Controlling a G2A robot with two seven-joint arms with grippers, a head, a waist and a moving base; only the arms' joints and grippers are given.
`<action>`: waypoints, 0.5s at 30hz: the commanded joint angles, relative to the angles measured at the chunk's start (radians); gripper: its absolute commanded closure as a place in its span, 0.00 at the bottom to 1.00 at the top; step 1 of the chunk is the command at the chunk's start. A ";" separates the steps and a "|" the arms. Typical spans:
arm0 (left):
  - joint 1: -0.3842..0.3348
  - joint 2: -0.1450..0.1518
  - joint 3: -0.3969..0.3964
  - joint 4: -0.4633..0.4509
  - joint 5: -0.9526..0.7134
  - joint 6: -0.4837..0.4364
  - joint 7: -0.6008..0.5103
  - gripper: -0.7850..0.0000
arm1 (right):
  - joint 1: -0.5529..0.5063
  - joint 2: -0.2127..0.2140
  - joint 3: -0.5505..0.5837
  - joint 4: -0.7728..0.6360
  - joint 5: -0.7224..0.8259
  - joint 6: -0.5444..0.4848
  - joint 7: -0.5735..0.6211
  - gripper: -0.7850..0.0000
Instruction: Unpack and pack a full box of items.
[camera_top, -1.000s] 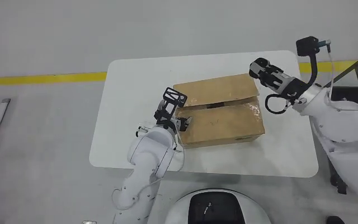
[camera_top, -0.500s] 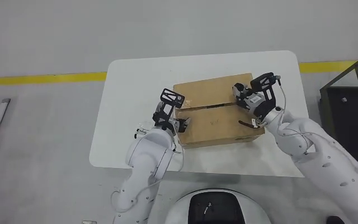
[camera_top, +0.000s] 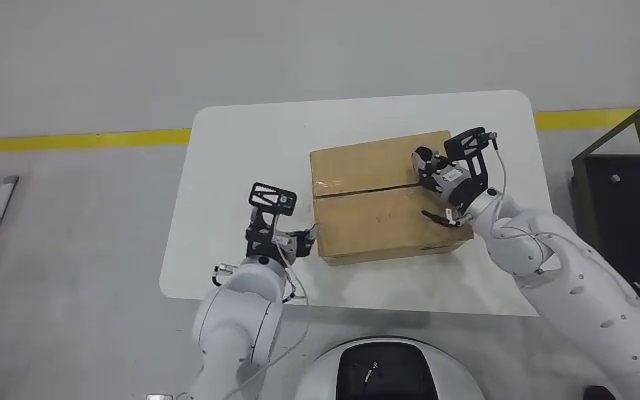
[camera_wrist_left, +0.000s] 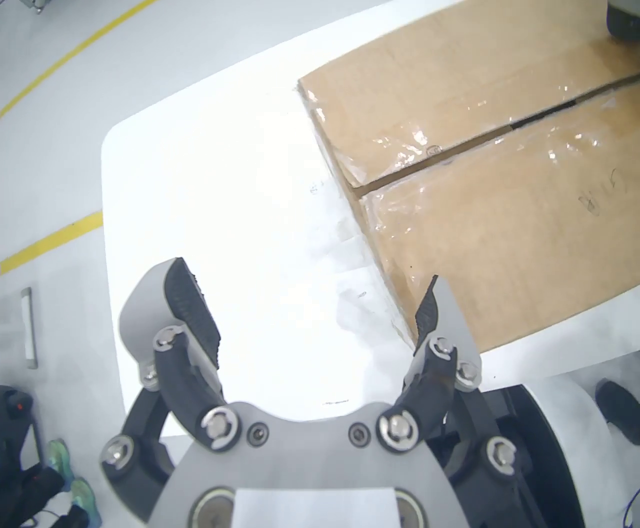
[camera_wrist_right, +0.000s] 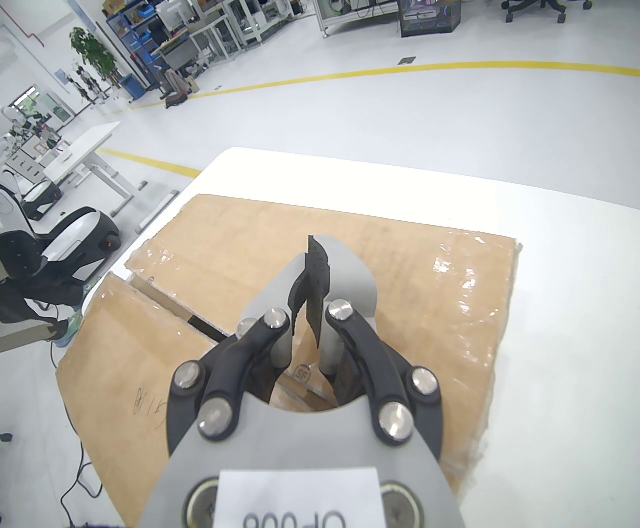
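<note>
A brown cardboard box (camera_top: 385, 205) lies in the middle of the white table, its two top flaps down flat with a thin seam (camera_top: 365, 189) between them. My left gripper (camera_top: 283, 240) hovers over bare table just off the box's left end, open and holding nothing. In the left wrist view the left gripper (camera_wrist_left: 307, 295) has one fingertip (camera_wrist_left: 431, 306) close to the box's (camera_wrist_left: 500, 210) near corner. My right gripper (camera_top: 424, 165) is shut with nothing between its fingers, low over the box's right end by the seam. In the right wrist view the right gripper (camera_wrist_right: 315, 260) points across the far flap (camera_wrist_right: 400, 270).
The white table (camera_top: 230, 170) has free room left of the box and along its front edge. A yellow floor line (camera_top: 90, 139) runs behind the table. A dark frame (camera_top: 605, 175) stands off the table's right side.
My right arm swung in from the back right onto the box's right end. The left gripper pulled off the box's left end toward the front left. The gap between the flaps has narrowed to a thin seam.
</note>
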 joint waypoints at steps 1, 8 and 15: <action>0.016 0.000 -0.010 -0.015 0.004 0.018 0.002 0.00 | 0.000 0.000 0.000 0.000 -0.001 -0.001 0.000 1.00; 0.016 0.000 -0.010 -0.015 0.004 0.018 0.002 0.00 | 0.000 0.000 0.000 0.000 -0.001 -0.001 0.000 1.00; 0.023 0.002 -0.013 -0.009 0.025 0.018 0.054 0.00 | -0.022 -0.003 0.002 -0.011 0.009 -0.018 -0.029 1.00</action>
